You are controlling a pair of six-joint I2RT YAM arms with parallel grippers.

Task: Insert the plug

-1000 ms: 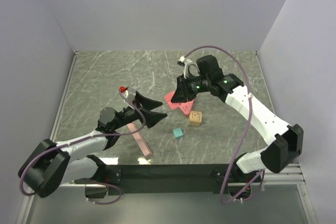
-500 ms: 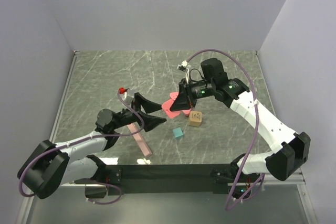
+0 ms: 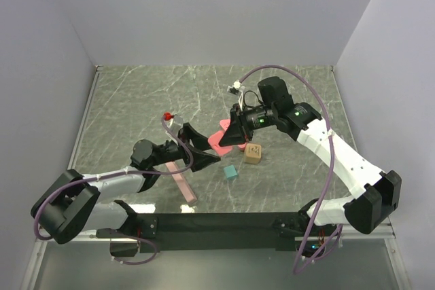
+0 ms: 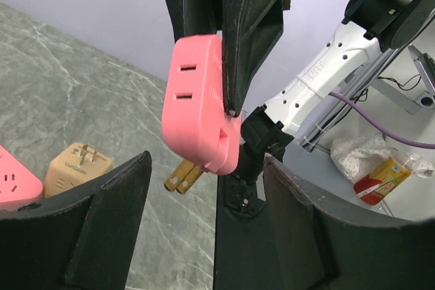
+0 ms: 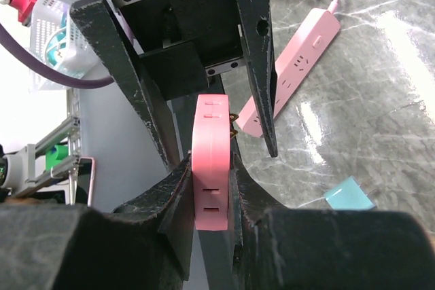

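My right gripper (image 3: 226, 136) is shut on a pink plug adapter (image 3: 219, 142) and holds it above the table. In the right wrist view the plug (image 5: 212, 161) sits edge-on between my pads. In the left wrist view the plug (image 4: 200, 103) hangs with two brass prongs (image 4: 182, 176) pointing down-left, between my open left fingers (image 4: 102, 229). My left gripper (image 3: 211, 149) is open and empty, its jaws on either side of the plug without touching it. A pink power strip (image 3: 182, 183) lies on the table under the left arm; it also shows in the right wrist view (image 5: 292, 76).
A tan plug block (image 3: 253, 153) with prongs up stands right of the grippers, also in the left wrist view (image 4: 76, 168). A small teal block (image 3: 231, 172) lies near it. Grey walls enclose the marble table (image 3: 149, 93).
My left gripper has moved right toward the held plug, and its open jaws now flank it. My right gripper shifted slightly higher and toward my base with the plug, then held still.
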